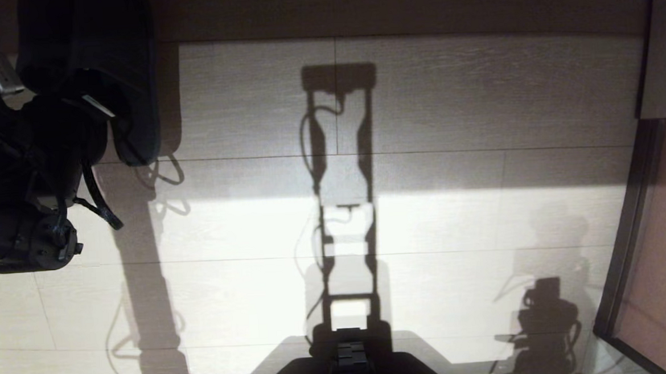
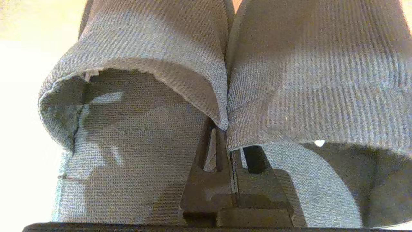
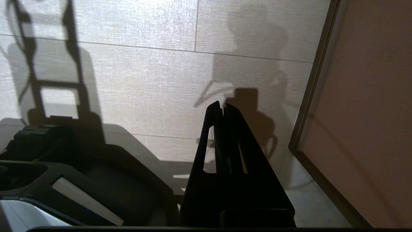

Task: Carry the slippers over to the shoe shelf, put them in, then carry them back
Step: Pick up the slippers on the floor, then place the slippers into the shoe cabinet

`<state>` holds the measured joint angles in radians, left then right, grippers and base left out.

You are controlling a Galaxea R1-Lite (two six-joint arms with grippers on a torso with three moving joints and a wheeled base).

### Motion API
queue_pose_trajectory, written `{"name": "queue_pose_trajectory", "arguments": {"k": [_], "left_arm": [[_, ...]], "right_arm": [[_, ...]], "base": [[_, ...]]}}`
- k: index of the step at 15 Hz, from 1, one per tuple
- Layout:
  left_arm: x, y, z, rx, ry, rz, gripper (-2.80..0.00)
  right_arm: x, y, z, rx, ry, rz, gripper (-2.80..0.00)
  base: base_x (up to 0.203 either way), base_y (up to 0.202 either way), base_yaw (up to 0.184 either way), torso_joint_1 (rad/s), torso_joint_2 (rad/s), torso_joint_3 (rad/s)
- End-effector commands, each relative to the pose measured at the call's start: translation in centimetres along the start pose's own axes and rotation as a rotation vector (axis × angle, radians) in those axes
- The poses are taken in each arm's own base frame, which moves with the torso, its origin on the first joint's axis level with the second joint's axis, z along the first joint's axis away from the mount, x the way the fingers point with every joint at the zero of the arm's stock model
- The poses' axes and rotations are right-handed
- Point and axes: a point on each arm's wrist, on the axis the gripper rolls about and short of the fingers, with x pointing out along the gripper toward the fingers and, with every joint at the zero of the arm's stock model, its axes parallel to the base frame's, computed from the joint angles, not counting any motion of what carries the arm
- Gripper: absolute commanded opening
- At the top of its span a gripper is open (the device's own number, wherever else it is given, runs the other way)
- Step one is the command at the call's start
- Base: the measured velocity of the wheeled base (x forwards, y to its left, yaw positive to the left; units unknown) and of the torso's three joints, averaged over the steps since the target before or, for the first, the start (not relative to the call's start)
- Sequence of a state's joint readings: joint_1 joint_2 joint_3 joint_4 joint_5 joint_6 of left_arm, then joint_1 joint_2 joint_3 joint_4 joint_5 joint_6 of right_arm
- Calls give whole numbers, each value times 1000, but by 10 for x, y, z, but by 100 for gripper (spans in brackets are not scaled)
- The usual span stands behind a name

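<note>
Left gripper [image 2: 225,141] closed tight, pinching the slippers [image 2: 225,64] where the inner edges of the two meet. Both fingers [image 2: 206,151] pressed together around the fabric, with no gap visible between them; the ribbed cloth of the uppers bunched right at the tips. One slipper with its open mouth turned toward the wrist camera, insole in plain sight; the other side by side with it, touching only at the uppers.

In the head view, the same pair of slippers [image 1: 128,78] hanging dark at the far left, up near the top edge, toes pointing away from the robot, held above the pale tiled floor [image 1: 454,215] by the left arm [image 1: 22,237]. Whether clear of the floor or brushing it, cannot tell from this angle.

Right gripper [image 3: 222,108] parked low beside the robot's base [image 3: 64,167], fingers brought together tip to tip, holding nothing, pointing down at the tiles. A dark-framed panel [image 3: 370,112] just off to its side.

Long shadows of the robot's frame [image 1: 343,209] across the floor in the middle. A wood-grain board [image 1: 403,6] running along the top of the head view.
</note>
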<state>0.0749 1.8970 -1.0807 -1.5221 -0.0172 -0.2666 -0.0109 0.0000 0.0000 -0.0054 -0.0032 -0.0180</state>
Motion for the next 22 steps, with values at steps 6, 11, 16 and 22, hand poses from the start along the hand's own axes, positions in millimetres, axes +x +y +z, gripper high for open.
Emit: {"name": "queue_pose_trajectory", "arguments": {"k": [6,11,16,22], "left_arm": [[-22,-7,61,108,29,-18,-280],[-58,-18,98,162,92,-19,-280],[-119,-32,131,169,97,-22,-280],[-198,-39,139,172,138,-23,-280]], "right_arm": [[0,0,-12,0,-1,0,-280],[0,0,-12,0,-1,0,-280],[0,0,-12,0,1,0,-280],[0,0,-12,0,0,0,-280]], "base": [[0,0,0,0,0,0],[0,0,0,0,0,0],[0,0,0,0,0,0],[0,0,0,0,0,0]]}}
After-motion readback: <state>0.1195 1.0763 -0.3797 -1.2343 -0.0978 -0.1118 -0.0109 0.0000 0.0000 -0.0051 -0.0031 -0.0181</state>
